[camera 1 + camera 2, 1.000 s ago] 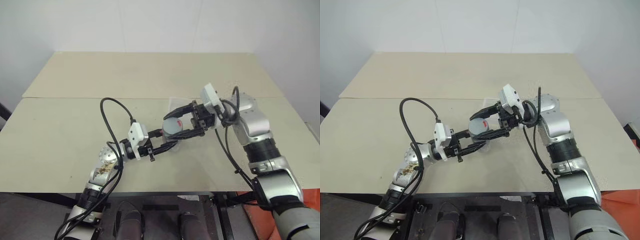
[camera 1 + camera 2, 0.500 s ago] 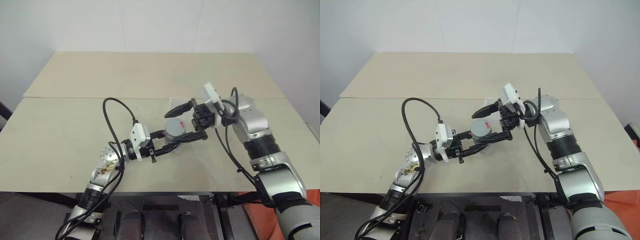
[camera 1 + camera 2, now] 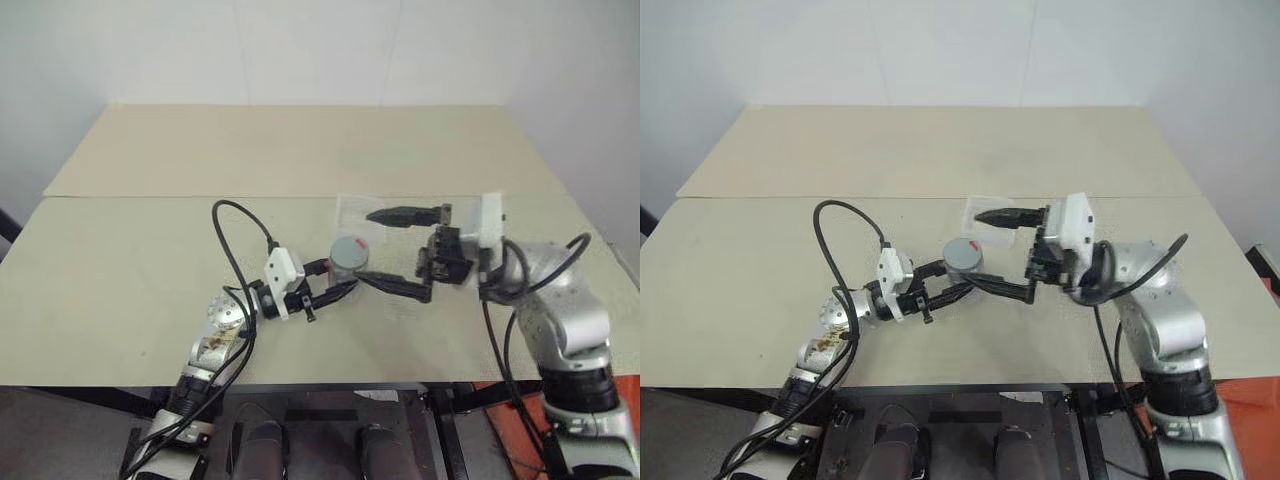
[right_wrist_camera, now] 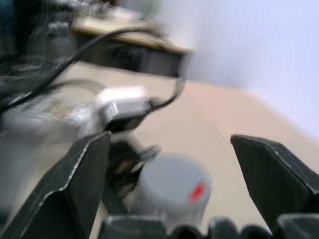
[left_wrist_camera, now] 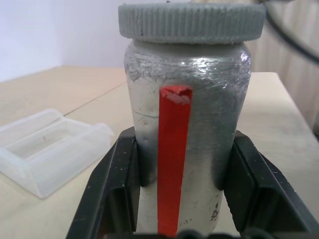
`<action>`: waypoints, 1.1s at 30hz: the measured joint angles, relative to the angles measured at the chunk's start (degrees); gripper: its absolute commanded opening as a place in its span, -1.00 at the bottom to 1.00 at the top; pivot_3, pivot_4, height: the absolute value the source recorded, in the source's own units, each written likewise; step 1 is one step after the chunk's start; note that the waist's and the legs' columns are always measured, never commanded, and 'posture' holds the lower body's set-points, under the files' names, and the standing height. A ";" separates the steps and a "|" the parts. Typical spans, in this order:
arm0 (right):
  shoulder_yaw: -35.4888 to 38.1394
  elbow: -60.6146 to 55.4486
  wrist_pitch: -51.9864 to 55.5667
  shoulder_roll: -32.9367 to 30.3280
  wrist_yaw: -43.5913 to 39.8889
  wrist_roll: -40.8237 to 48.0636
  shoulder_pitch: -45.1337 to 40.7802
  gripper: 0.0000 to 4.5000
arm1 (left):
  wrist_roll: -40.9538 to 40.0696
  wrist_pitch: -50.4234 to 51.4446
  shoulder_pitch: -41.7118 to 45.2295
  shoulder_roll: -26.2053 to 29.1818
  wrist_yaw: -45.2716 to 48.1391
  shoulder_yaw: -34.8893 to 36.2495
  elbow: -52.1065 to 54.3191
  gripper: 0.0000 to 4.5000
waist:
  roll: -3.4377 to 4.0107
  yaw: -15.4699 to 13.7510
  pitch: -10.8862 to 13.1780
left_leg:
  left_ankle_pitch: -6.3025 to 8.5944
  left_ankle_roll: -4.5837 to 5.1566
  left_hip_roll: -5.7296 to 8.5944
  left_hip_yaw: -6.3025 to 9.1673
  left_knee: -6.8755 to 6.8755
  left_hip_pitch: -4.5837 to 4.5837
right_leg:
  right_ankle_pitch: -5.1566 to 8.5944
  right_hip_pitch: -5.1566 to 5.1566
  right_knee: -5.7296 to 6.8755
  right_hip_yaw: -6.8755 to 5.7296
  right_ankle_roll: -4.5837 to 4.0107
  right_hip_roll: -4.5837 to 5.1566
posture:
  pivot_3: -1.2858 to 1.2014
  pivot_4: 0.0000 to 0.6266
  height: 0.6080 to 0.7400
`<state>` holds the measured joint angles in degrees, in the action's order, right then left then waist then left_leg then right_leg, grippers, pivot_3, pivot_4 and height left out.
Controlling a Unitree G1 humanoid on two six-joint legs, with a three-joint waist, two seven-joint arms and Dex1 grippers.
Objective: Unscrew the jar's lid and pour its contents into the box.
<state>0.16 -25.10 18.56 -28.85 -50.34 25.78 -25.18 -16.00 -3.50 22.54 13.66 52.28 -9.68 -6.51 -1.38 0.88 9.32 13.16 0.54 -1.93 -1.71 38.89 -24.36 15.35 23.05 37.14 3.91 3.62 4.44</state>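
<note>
The silver-grey jar stands upright above the table with a red strip down its side. My left gripper is shut on its body, one finger on each side. The ribbed grey lid sits on top of the jar, and its red mark shows in the right wrist view. My right gripper is open just right of the jar, its fingers spread wide and clear of the lid. The clear box lies on the table just behind the jar. The contents are hidden.
The beige table has a seam running across its far half. A black cable loops up from my left arm. The table's front edge runs close below both arms.
My right gripper has opened off the lid, drawn back to the right and turned at the wrist. The left gripper still holds the jar in about the same place.
</note>
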 measured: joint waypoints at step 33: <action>-12.13 -6.80 11.95 10.71 27.74 -17.74 4.43 0.99 | 0.62 -1.52 0.07 0.93 -2.17 0.94 -1.23 -0.15 | 0.00 -0.12 0.00 | 0.00 0.01 0.03 -0.01 0.02 -0.04 | 0.00 -0.01 -0.05 -0.01 0.00 0.00 | 0.03 -0.52 1.00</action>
<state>-11.97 -31.90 30.50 -18.14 -22.60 8.04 -20.75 -15.38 -5.01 22.62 14.59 50.11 -8.75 -7.74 -1.38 0.76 9.32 13.16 0.55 -1.90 -1.72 38.91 -24.39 15.35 23.04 37.09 3.89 3.63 4.44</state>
